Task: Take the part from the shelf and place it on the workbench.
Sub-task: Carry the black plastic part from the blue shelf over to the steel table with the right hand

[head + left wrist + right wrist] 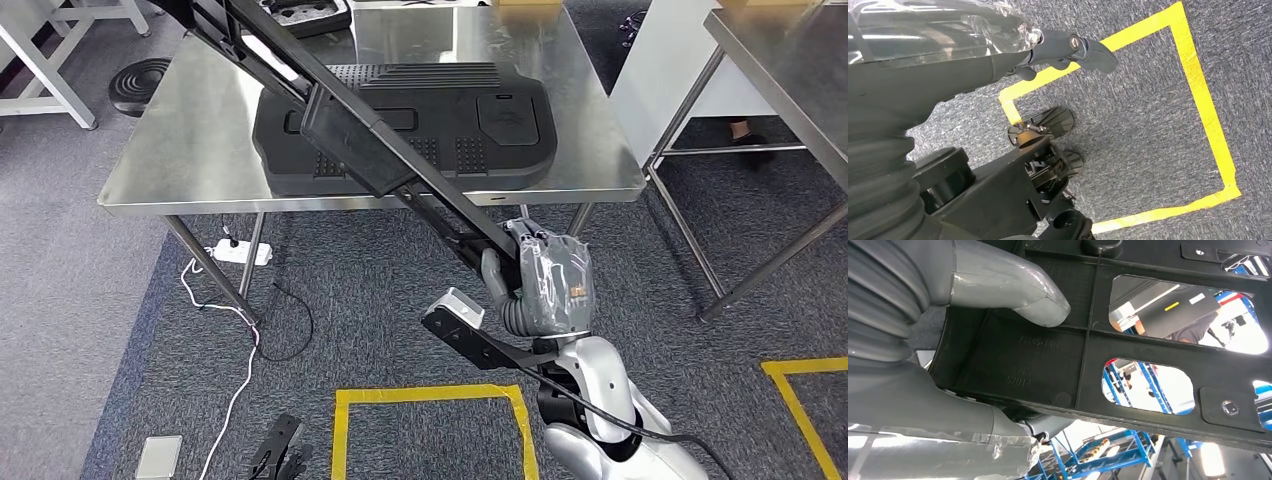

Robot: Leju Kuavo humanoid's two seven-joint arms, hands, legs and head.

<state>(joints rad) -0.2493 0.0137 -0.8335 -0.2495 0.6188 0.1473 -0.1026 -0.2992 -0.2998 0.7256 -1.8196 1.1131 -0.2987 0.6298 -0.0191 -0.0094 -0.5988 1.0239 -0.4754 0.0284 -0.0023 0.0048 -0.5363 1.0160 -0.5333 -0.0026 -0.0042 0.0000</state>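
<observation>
Two black parts show in the head view. Going from the left, a white power strip (243,252) lies on the grey carpet (80,300) under the steel workbench (190,160), with a white cable (235,370) trailing from it toward the near edge. On the workbench rests a broad black moulded panel (470,115) with ribbed patches on its top. Across it, from the far left down toward the near right, slants the long black part (350,140), tilted and raised above the table, its lower end reaching past the table's front edge. A yellow taped square (430,400) marks the carpet below.

Further right, the right hand (545,280), wrapped in clear film, grips the lower end of the long black part; the silver arm comes up from below. In the right wrist view the grey thumb (1043,302) presses on the part's black underside (1048,365), which has moulded numbers and rounded cut-outs, and the hand's other side clamps its edge from above.

To the far right stands a second steel table (790,70), well apart from the workbench.

The left hand (1068,47) hangs over the carpet and the yellow tape, fingers open with nothing between them.
</observation>
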